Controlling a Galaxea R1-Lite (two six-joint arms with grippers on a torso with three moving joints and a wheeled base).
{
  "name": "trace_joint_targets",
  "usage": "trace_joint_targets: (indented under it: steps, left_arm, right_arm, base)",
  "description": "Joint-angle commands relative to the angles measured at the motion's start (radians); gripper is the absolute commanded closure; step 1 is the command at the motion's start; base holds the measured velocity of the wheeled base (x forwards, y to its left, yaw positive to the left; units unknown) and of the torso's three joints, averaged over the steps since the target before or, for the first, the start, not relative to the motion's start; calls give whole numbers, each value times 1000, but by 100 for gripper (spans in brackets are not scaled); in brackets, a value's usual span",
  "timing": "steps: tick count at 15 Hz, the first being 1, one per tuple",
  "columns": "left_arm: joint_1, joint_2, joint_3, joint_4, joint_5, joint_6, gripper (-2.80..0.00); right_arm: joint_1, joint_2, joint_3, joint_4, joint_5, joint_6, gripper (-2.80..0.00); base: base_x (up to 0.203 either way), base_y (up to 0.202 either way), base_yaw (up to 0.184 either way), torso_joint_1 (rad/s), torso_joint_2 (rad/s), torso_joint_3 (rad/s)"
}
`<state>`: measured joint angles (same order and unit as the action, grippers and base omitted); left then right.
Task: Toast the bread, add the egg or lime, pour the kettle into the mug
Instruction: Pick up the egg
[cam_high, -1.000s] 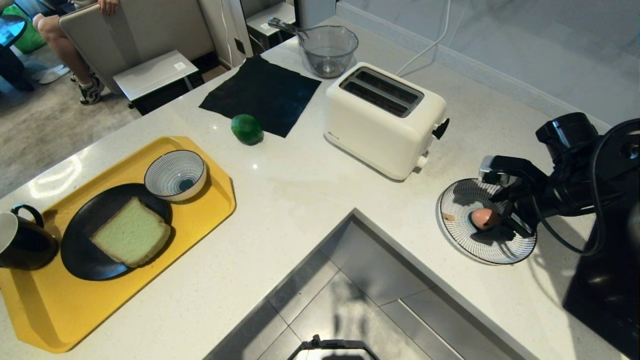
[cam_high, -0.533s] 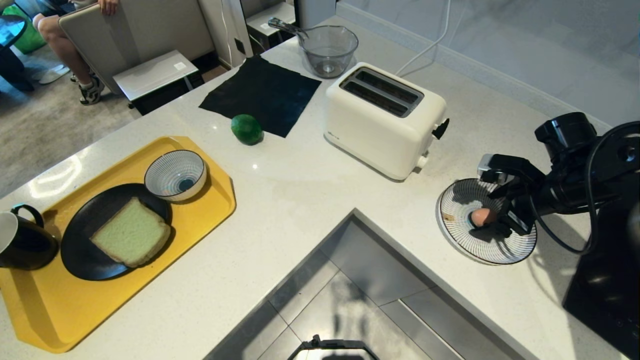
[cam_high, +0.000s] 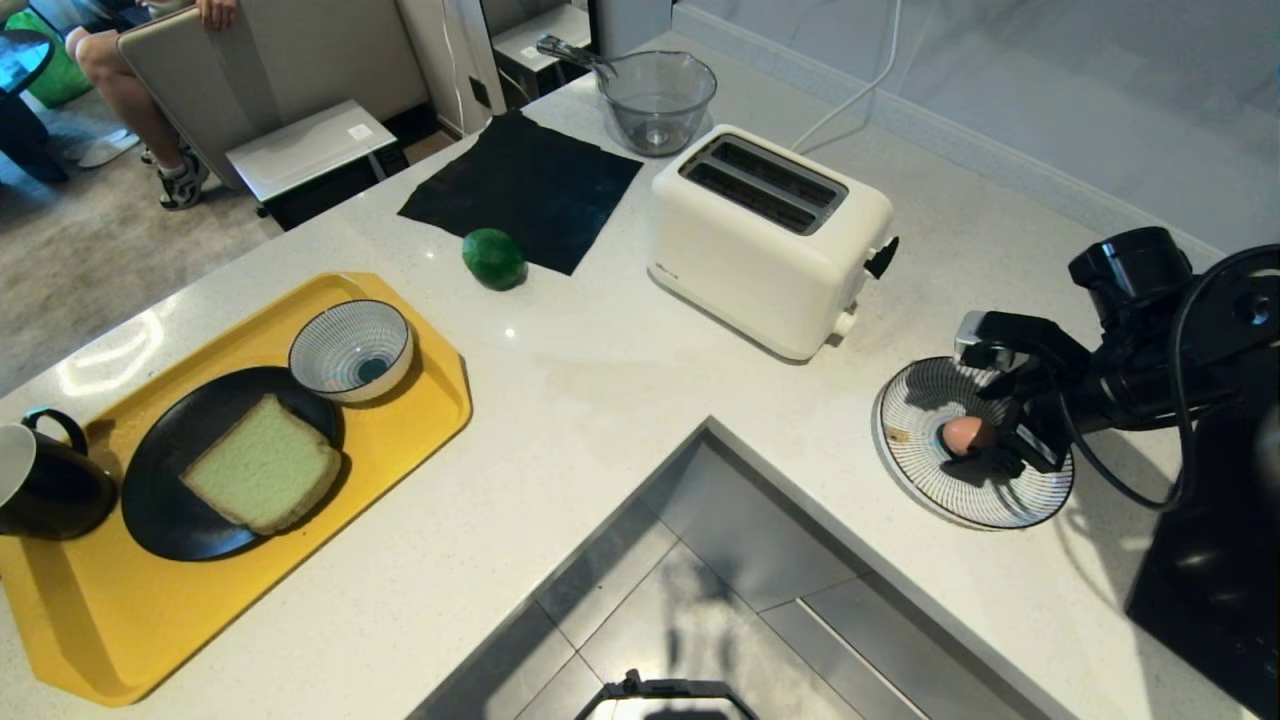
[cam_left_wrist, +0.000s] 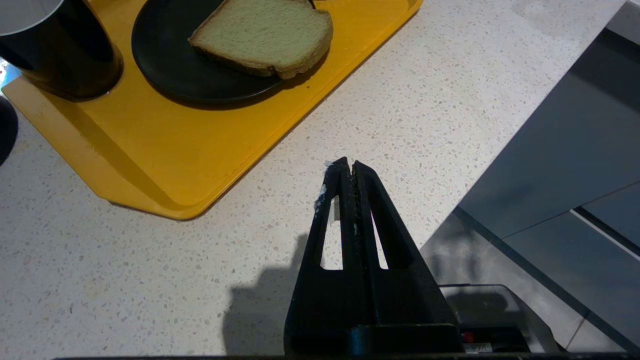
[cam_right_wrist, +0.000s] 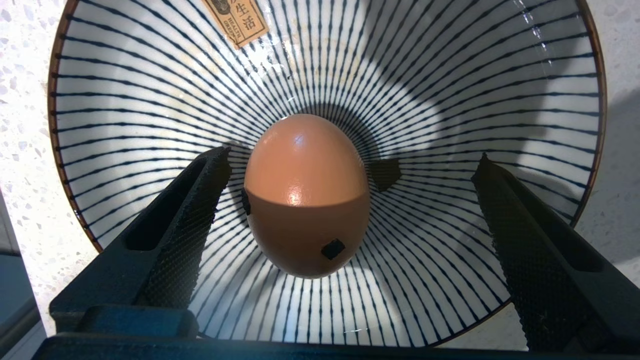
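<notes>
A white two-slot toaster (cam_high: 768, 238) stands on the pale speckled desk (cam_high: 600, 380), with a black cloth (cam_high: 520, 188) and a clear glass bowl (cam_high: 657, 100) behind it. A yellow tray (cam_high: 110, 610) at the desk's left carries a black plate (cam_high: 165, 510) and a small blue-striped bowl (cam_high: 350, 350). A wide striped dish (cam_high: 925, 480) sits to the right. A seated person's legs (cam_high: 125, 85) show at far left

Right claw (cam_right_wrist: 350, 165) spread wide, left claw (cam_left_wrist: 348, 167) closed, parked
</notes>
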<state>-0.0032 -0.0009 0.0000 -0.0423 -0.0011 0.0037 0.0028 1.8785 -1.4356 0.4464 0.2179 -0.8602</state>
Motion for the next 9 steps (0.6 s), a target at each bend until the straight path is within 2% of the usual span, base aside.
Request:
trace_joint_targets:
  steps: [1,9]
  left_arm:
    - [0,-2,17,-1,0,-1,0]
    - [0,-2,17,-1,0,-1,0]
  right_arm:
    - [0,-2,1,3,-6,-5,-280]
    - [11,-1,4,2,-8,-5,-280]
  base:
    - [0,0,0,0,0,0]
    - [0,0,0,0,0,0]
